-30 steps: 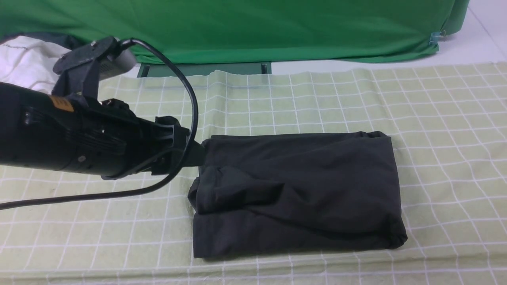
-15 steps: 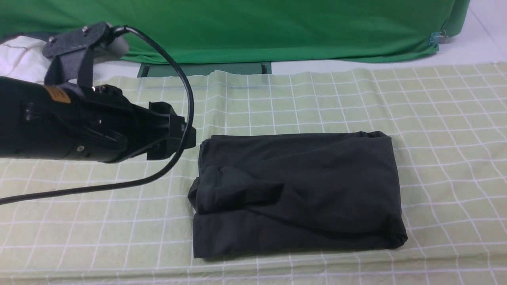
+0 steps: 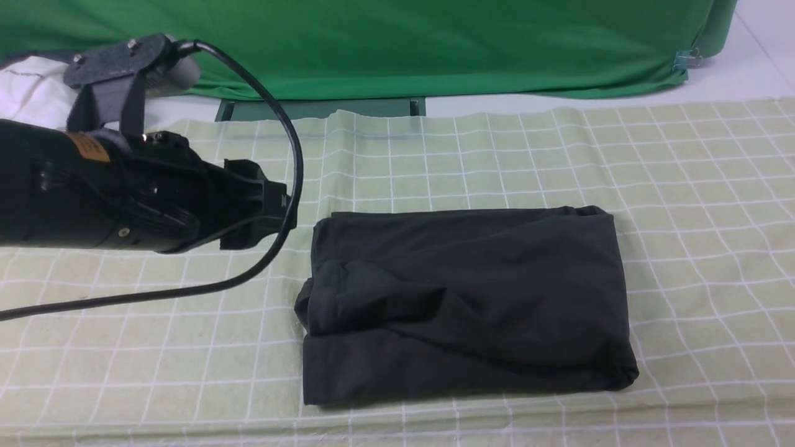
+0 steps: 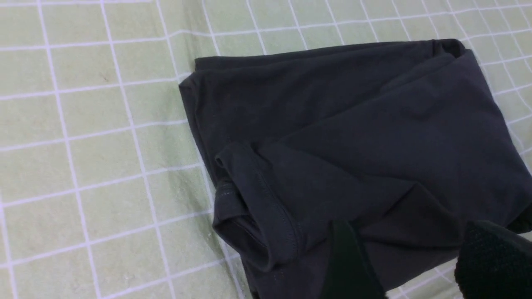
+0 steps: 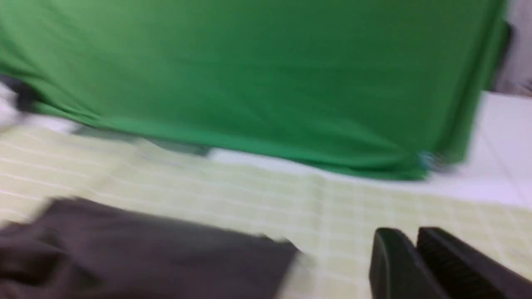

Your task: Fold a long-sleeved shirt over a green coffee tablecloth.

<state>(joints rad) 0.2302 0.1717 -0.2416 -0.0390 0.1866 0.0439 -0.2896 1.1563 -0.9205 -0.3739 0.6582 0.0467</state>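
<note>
Nearest, pale green coffee tablecloth [image 3: 497,155] with white grid, spread across the tabletop. Mid-cloth, long-sleeved shirt [image 3: 466,304], black, folded into a thick rectangle, hem layers bunched at its left end. Just beside that end, left gripper [image 3: 276,211], released, clear of the fabric. Right gripper [image 5: 415,249] nearly clenched, empty. Beyond the far edge, bright green backdrop [image 3: 397,43]; far-left corner, white garment [image 3: 31,93].
</note>
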